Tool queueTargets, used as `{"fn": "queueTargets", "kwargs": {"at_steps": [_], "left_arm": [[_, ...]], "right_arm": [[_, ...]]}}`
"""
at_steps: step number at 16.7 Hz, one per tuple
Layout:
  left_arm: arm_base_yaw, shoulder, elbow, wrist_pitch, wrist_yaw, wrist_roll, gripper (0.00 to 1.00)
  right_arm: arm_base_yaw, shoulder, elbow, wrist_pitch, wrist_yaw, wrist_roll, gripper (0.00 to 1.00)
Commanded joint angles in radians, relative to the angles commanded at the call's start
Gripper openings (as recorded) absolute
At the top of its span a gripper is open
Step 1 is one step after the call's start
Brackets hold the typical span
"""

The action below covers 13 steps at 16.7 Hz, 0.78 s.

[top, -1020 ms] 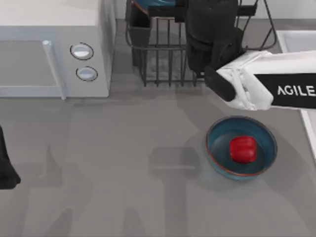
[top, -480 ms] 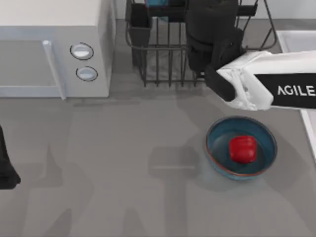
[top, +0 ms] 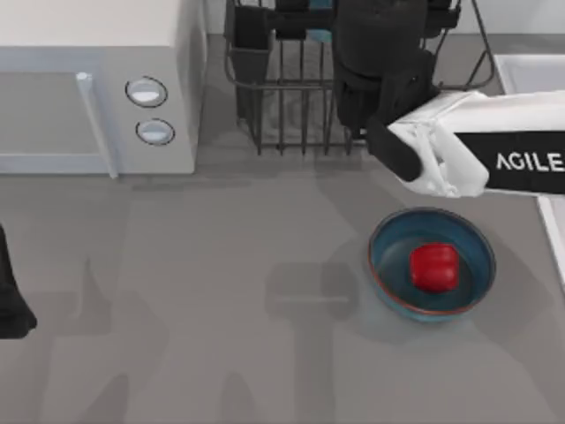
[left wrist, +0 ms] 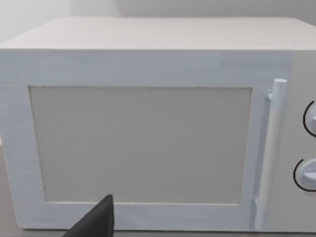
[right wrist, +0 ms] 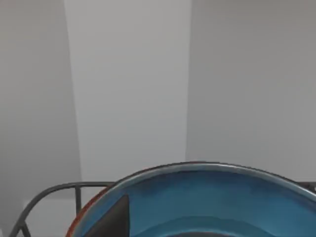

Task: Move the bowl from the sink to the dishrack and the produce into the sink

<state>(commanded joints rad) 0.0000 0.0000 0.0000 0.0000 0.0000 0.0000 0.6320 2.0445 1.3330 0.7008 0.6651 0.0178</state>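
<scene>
My right gripper (top: 378,62) reaches over the dark wire dishrack (top: 282,106) at the back of the table. It is shut on the rim of a deep-blue bowl (right wrist: 197,197), with one dark finger (right wrist: 112,221) against the glaze. That bowl hangs just above a rack wire (right wrist: 49,190). In the top view it is mostly hidden under the right wrist. A second blue bowl (top: 431,262) sits on the table at the front right. The red produce (top: 434,267) lies inside it. The sink's white rim (top: 530,71) shows at the right edge. My left gripper (top: 11,305) is parked at the left edge.
A white microwave (top: 88,79) with two round knobs stands at the back left, and its door (left wrist: 148,138) faces the left wrist camera. A black utensil cup (top: 250,44) sits in the rack's left corner. Bare grey tabletop spans the middle and front.
The bit of blue bowl seen at the top of the rack has slid to the right, toward the right wrist. The arm, the table bowl and the produce have stayed put.
</scene>
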Motion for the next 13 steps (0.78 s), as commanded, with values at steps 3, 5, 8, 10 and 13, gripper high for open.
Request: {"fn": "queueTargets", "kwargs": {"at_steps": [3, 5, 8, 10, 13], "left_arm": [[0.0, 0.0, 0.0, 0.0, 0.0, 0.0, 1.0], [0.0, 0.0, 0.0, 0.0, 0.0, 0.0, 1.0], [0.0, 0.0, 0.0, 0.0, 0.0, 0.0, 1.0], [0.0, 0.0, 0.0, 0.0, 0.0, 0.0, 1.0], [0.0, 0.0, 0.0, 0.0, 0.0, 0.0, 1.0]], "right_arm": [[0.0, 0.0, 0.0, 0.0, 0.0, 0.0, 1.0], [0.003, 0.0, 0.0, 0.0, 0.0, 0.0, 1.0], [-0.009, -0.025, -0.025, -0.015, -0.011, 0.001, 1.0], [-0.035, -0.09, -0.084, -0.047, -0.038, 0.002, 1.0], [-0.095, -0.264, -0.215, -0.119, -0.102, 0.004, 1.0]]}}
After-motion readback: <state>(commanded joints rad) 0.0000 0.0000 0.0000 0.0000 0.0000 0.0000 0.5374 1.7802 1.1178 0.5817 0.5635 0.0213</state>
